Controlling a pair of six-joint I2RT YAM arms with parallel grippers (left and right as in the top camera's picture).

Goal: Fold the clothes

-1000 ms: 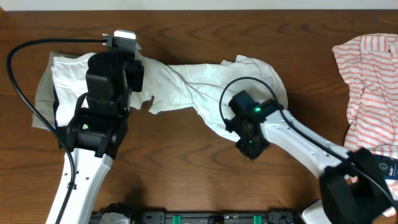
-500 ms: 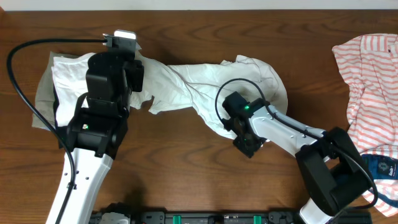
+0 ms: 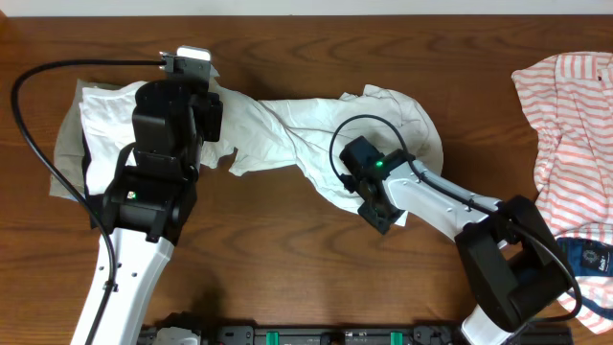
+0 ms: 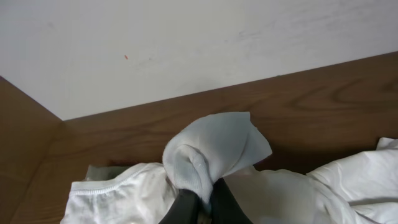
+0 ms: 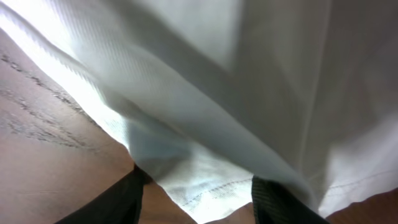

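The white shirt (image 3: 287, 125) lies stretched across the table (image 3: 287, 249), long axis left to right. My left gripper (image 4: 202, 200) pinches its left end (a tight fold); my right gripper (image 5: 199, 198) stands parted astride its hem.

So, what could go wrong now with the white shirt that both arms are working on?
1. The right claw stands open around only the hem of the large white fabric T-shirt. Closing here may catch too little, and the cloth could slip out.
2. The left claw is shut on a small bunched fold, and the shirt looks twisted between the arms. Pulling may tighten the twist rather than flatten it.
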